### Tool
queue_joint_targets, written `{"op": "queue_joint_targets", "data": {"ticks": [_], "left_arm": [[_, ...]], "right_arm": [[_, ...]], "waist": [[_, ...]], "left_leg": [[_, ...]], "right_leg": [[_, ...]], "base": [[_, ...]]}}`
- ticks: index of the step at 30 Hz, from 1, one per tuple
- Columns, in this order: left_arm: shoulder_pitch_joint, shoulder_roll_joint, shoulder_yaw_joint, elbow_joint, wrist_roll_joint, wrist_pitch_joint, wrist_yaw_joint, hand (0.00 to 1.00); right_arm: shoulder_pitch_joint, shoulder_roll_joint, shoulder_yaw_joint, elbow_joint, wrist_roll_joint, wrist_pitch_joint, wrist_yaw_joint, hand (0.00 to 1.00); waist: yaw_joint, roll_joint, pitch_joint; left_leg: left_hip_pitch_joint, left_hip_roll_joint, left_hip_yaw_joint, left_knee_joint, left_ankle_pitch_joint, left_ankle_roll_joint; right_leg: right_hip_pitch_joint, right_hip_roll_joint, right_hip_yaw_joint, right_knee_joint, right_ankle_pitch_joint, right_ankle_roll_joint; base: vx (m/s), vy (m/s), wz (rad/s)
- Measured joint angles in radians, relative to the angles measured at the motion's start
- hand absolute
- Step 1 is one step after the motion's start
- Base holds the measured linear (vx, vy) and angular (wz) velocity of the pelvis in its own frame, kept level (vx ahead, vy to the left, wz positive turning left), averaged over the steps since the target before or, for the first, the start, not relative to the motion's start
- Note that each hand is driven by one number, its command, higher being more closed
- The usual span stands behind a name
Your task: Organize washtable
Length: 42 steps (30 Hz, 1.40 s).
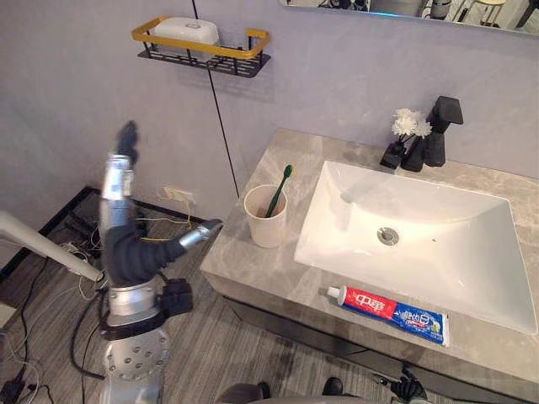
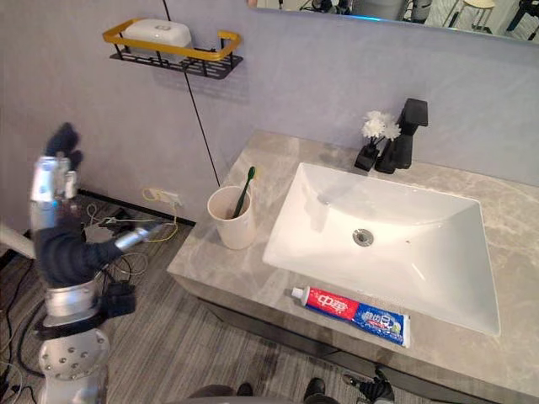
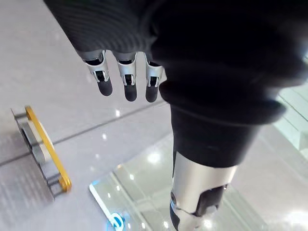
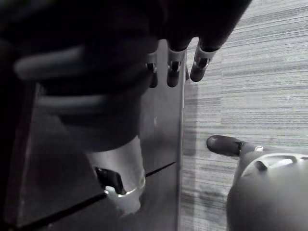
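My left hand (image 1: 128, 242) is raised in the air left of the washtable, fingers straight up and thumb pointing toward the counter, open and empty; its fingers (image 3: 126, 82) are straight in the left wrist view. A cream cup (image 1: 266, 220) holding a green toothbrush (image 1: 280, 190) stands on the marble counter (image 1: 244, 261) left of the white sink (image 1: 472, 278). A red and blue toothpaste tube (image 1: 389, 310) lies along the counter's front edge. My right hand (image 4: 200, 66) hangs with straight fingers beside a dark cabinet, holding nothing.
A black faucet (image 1: 440, 128) and a small black vase of white flowers (image 1: 408, 128) stand behind the sink. A black and gold wall shelf (image 1: 204, 49) carries a white soap box (image 1: 184, 30). Cables lie on the floor at the left.
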Motion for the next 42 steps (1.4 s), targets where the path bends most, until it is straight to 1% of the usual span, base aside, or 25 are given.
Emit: {"op": "queue_joint_targets", "data": {"ticks": [1,6,8,9,10,13,17,19,20,22,25,28,34,42], "left_arm": [[-0.015,0.015,-0.032,0.013,0.011,0.0,-0.013,0.0],[-0.088,0.058,-0.161,0.091,0.033,0.004,-0.072,0.0],[-0.114,0.062,-0.213,0.129,0.033,0.006,-0.091,0.0],[-0.119,0.063,-0.243,0.153,0.034,0.007,-0.1,0.0],[-0.127,0.068,-0.275,0.177,0.034,0.008,-0.111,0.0],[-0.17,0.069,-0.359,0.269,0.056,0.009,-0.127,0.0],[-0.194,0.07,-0.429,0.376,0.077,0.016,-0.14,0.0],[-0.194,0.069,-0.456,0.442,0.098,0.02,-0.143,0.0],[-0.194,0.069,-0.472,0.485,0.11,0.023,-0.147,0.0],[-0.194,0.066,-0.487,0.556,0.138,0.031,-0.16,0.0],[-0.194,0.065,-0.502,0.624,0.176,0.046,-0.16,0.0],[-0.194,0.062,-0.511,0.676,0.219,0.056,-0.161,0.0],[-0.198,0.036,-0.51,0.694,0.266,0.066,-0.159,0.0],[-0.199,0.022,-0.508,0.696,0.26,0.066,-0.155,0.0]], "right_arm": [[0.0,-0.003,0.01,0.0,0.0,0.0,0.001,0.0],[0.004,-0.005,0.011,0.006,-0.002,0.005,0.001,0.0],[0.008,-0.009,0.011,0.006,-0.005,0.01,0.001,0.0],[0.007,-0.013,0.011,0.006,-0.009,0.015,0.002,0.0],[0.01,-0.015,0.01,0.005,-0.009,0.015,0.001,0.0],[0.021,-0.015,0.01,0.005,-0.009,0.018,0.001,0.0],[0.014,-0.015,0.004,0.001,-0.009,0.025,-0.001,0.0],[0.015,-0.016,-0.004,-0.005,-0.01,0.026,-0.002,0.0],[0.012,-0.016,-0.01,-0.005,-0.011,0.026,-0.002,0.0],[0.005,-0.017,-0.012,-0.006,-0.012,0.028,-0.002,0.0],[0.005,-0.023,-0.015,-0.008,-0.013,0.031,-0.003,0.0],[0.006,-0.025,-0.042,-0.014,-0.015,0.033,-0.005,0.0],[0.005,-0.035,-0.059,-0.015,-0.031,0.033,-0.018,0.0],[0.005,-0.033,-0.063,-0.014,-0.039,0.035,-0.023,0.0]], "waist": [[-0.01,0.001,-0.001],[-0.015,-0.002,-0.007],[-0.024,-0.001,-0.008],[-0.036,0.0,-0.01],[-0.04,0.001,-0.014],[-0.038,0.004,-0.026],[-0.04,0.009,-0.027],[-0.052,0.013,-0.029],[-0.065,0.015,-0.029],[-0.075,0.018,-0.027],[-0.089,0.025,-0.025],[-0.091,0.033,-0.025],[-0.092,0.037,-0.018],[-0.095,0.038,-0.006]], "left_leg": [[-0.002,0.003,0.006,0.001,0.0,0.0],[-0.005,0.015,0.034,0.001,0.001,-0.001],[-0.006,0.015,0.035,0.001,0.001,-0.001],[-0.005,0.015,0.036,0.001,0.001,-0.001],[-0.005,0.015,0.039,0.0,0.001,-0.001],[-0.005,0.015,0.043,-0.001,0.001,-0.001],[0.011,0.017,0.061,-0.012,0.002,-0.002],[0.019,0.016,0.062,-0.015,0.001,-0.002],[0.021,0.016,0.062,-0.017,-0.001,-0.006],[0.021,0.017,0.065,-0.019,-0.002,-0.008],[0.024,0.02,0.067,-0.023,-0.003,-0.008],[0.034,0.026,0.08,-0.039,-0.002,-0.011],[0.046,0.028,0.083,-0.049,0.0,-0.013],[0.046,0.026,0.069,-0.051,0.0,-0.014]], "right_leg": [[0.0,0.002,0.001,0.0,0.002,-0.002],[-0.015,0.012,0.026,0.0,0.01,-0.013],[-0.018,0.013,0.028,0.0,0.01,-0.014],[-0.018,0.013,0.029,0.0,0.01,-0.014],[-0.019,0.013,0.033,0.0,0.01,-0.014],[-0.021,0.013,0.039,0.0,0.011,-0.013],[-0.021,0.014,0.057,0.0,0.017,-0.014],[-0.017,0.014,0.057,-0.001,0.016,-0.013],[-0.017,0.014,0.057,-0.001,0.016,-0.013],[-0.018,0.015,0.06,-0.001,0.016,-0.013],[-0.018,0.017,0.063,-0.001,0.016,-0.013],[-0.021,0.024,0.077,-0.001,0.016,-0.013],[-0.017,0.025,0.076,-0.001,0.016,-0.013],[-0.016,0.023,0.06,-0.001,0.014,-0.01]], "base": [[-0.02,0.003,-0.11],[-0.01,0.011,-0.16],[0.01,0.016,-0.08],[0.0,0.0,0.0],[0.01,0.029,-0.04],[0.0,0.019,-0.03],[-0.01,0.028,-0.16],[-0.02,0.029,-0.03],[0.0,0.0,0.0],[-0.01,0.026,-0.04],[0.0,0.012,-0.03],[0.02,0.013,-0.13],[0.02,0.02,-0.03],[-0.01,0.028,0.05]]}}
